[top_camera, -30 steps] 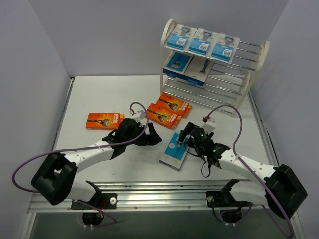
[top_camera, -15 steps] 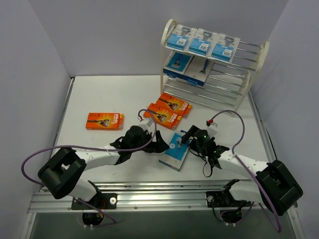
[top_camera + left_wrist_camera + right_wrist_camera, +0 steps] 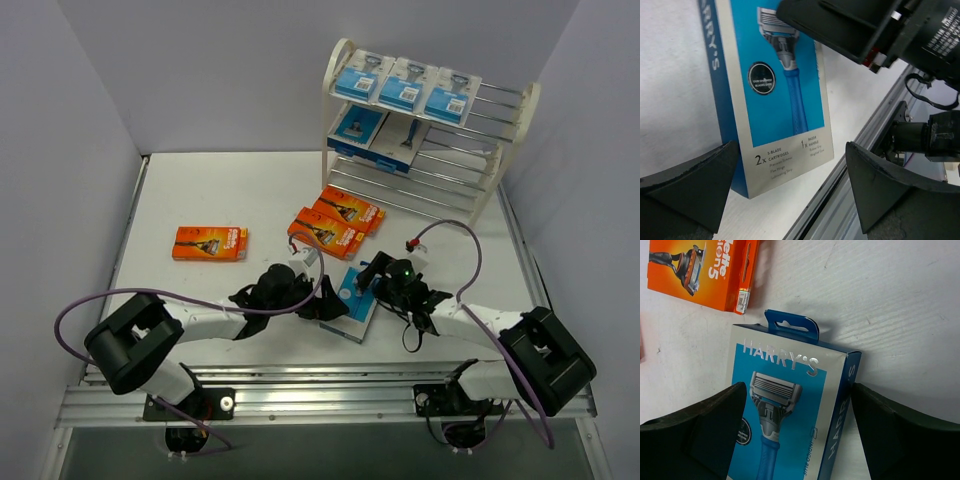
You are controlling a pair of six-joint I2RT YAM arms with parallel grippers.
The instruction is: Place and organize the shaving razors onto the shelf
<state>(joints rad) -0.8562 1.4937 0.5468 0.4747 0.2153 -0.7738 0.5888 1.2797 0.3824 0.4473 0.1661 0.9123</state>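
Lower centre of tabletop (image 3: 200, 190): blue razor box (image 3: 355, 308), lying flat.
My left pincer (image 3: 790, 185): apart, straddling its bottom end.
My right pincer (image 3: 797, 420): apart, over its hanger end.
Step, I judge: grasping; next calls for closing, then carrying to shelf (image 3: 527, 110).

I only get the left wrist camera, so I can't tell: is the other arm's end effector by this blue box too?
Observer: Yes. The right end effector is open, one finger on each side of the blue box's hanger end.
Operator: Anything orange near there?
Observer: An orange box lies just past that hanger end.
Operator: Where's the shelf?
Observer: The shelf is back right in the top view, with three blue packs along its top tier.
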